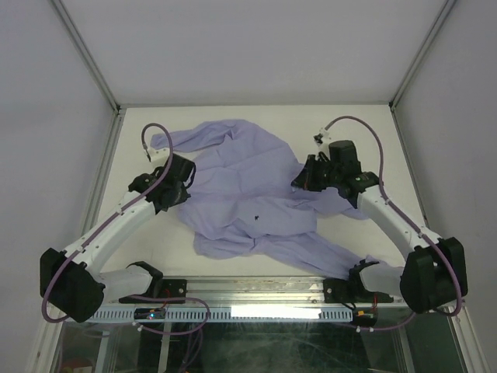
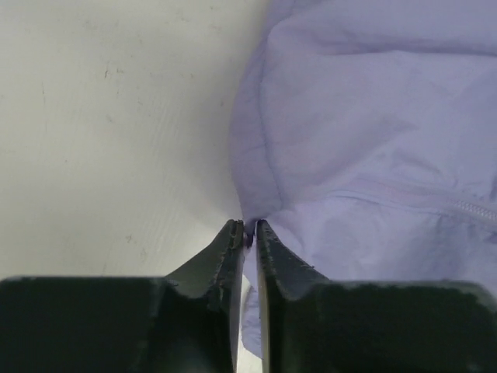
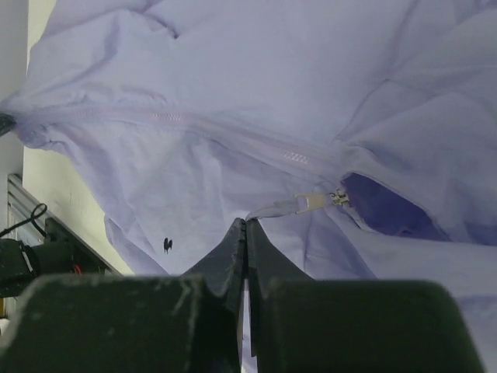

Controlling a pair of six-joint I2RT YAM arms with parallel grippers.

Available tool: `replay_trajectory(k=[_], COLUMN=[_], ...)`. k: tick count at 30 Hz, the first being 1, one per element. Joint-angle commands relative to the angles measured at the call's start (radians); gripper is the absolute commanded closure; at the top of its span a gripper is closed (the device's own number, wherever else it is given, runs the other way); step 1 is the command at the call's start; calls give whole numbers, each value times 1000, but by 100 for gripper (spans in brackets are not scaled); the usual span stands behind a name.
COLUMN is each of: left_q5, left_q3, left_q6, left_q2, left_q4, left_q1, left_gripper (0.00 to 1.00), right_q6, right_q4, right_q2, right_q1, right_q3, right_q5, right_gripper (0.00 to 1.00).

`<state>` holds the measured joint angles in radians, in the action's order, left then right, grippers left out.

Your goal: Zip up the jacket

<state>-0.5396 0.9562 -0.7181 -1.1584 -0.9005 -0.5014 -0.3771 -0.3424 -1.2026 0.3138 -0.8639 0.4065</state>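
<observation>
The lavender jacket [image 1: 248, 194] lies spread and wrinkled on the table, with a small dark mark [image 1: 255, 217] near its middle. My left gripper [image 1: 180, 189] sits at the jacket's left edge, shut on a pinch of the hem [image 2: 250, 233]. My right gripper [image 1: 308, 180] is at the jacket's right side, shut on the fabric pull tab [image 3: 276, 208] of the zipper slider [image 3: 335, 198]. The zipper [image 3: 233, 132] is closed left of the slider and gapes open to its right, showing the darker inside [image 3: 388, 210]. The jacket [image 2: 373, 140] and zipper teeth [image 2: 474, 208] show in the left wrist view.
The white table [image 1: 349, 132] is framed by metal rails and white walls. A metal rail with cabling [image 1: 233, 311] runs along the near edge between the arm bases. Bare tabletop [image 2: 116, 132] lies left of the jacket.
</observation>
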Motion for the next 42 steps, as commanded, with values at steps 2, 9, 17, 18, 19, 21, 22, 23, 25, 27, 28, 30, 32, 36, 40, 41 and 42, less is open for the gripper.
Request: replay_trajectory(k=[2, 9, 17, 18, 19, 21, 22, 23, 25, 27, 28, 30, 32, 36, 40, 41, 42], left_q5=[64, 268, 597, 594, 576, 521, 493, 469, 414, 348, 306, 230, 172, 71, -20, -34, -48], left_q3=[64, 260, 258, 258, 254, 243, 236, 229, 214, 202, 202, 210, 231, 285, 304, 301, 298], left_q6=[13, 127, 100, 97, 96, 92, 88, 87, 88, 100, 110, 128, 148, 214, 272, 281, 290], left_q2=[47, 31, -165, -184, -193, -186, -172, -153, -100, -37, -2, 67, 136, 266, 381, 404, 424], left_q4=[68, 121, 288, 290, 290, 289, 288, 288, 288, 286, 283, 274, 266, 277, 333, 351, 367], left_q1=[11, 11, 3, 3, 5, 17, 28, 42, 75, 91, 94, 95, 94, 95, 95, 95, 95], left_gripper=[71, 35, 27, 26, 24, 18, 15, 12, 7, 3, 1, 1, 1, 1, 1, 1, 1], right_q6=[-39, 120, 140, 142, 144, 144, 144, 142, 144, 150, 154, 161, 171, 209, 263, 256, 253], right_q4=[68, -213, -247, -252, -253, -241, -234, -227, -208, -187, -181, -186, -189, -188, -126, -104, -96], right_q2=[-33, -21, -29, -23, -7, 47, 82, 122, 215, 307, 346, 416, 473, 567, 641, 650, 657], right_q1=[92, 81, 8, 7, 4, -18, -34, -59, -106, -138, -147, -152, -152, -152, -152, -152, -152], right_q3=[-69, -236, -245, -238, -223, -183, -164, -149, -120, -98, -93, -99, -112, -152, -160, -165, -168], right_q5=[-51, -148, -158, -187, -225, -315, -355, -393, -449, -501, -536, -586, -615, -643, -656, -672, -682], right_gripper=[100, 63, 56, 54, 51, 45, 42, 38, 30, 8, 1, 0, 1, 1, 0, 0, 1])
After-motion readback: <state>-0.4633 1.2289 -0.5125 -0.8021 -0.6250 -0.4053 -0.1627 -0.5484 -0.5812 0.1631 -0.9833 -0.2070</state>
